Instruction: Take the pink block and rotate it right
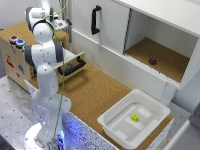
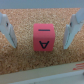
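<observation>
1. A white bin sits on the cork counter, holding a small yellow object.
2. A dark object lies inside the open cabinet.
3. A black-handled drawer stands open.

Both views are soft and low-resolution under even, bright light, with faint shadows and no strong glare.

A cork-topped bench carries a white bin; the pink block rests on cork.
</observation>
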### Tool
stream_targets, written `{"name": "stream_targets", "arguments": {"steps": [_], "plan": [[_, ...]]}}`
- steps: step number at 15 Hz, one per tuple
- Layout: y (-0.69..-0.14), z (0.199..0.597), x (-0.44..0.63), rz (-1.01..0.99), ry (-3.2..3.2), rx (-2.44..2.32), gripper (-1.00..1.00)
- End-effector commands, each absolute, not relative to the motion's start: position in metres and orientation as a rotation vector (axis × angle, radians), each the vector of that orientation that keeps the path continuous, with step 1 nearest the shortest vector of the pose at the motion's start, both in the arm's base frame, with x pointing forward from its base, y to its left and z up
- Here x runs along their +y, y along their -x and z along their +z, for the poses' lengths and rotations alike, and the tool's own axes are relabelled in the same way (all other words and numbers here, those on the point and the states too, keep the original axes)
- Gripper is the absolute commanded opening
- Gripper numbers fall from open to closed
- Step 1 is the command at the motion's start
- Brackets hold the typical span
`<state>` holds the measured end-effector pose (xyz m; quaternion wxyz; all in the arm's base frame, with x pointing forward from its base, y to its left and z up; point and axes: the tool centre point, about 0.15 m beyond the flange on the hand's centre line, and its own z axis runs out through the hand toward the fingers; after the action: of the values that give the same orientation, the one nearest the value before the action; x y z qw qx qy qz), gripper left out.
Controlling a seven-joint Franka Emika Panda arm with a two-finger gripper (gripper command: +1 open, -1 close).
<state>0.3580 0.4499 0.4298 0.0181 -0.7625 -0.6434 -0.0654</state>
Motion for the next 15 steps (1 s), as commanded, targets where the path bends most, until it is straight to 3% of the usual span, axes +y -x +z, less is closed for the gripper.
{"name": "stream_targets", "arguments": {"steps": [1,15], "plan": [[-0.382,0.429,0.481,-0.030,2.385,-2.069,-1.00],[-0.372,0.450,0.471,-0.021,2.401,-2.150,-1.00]]}}
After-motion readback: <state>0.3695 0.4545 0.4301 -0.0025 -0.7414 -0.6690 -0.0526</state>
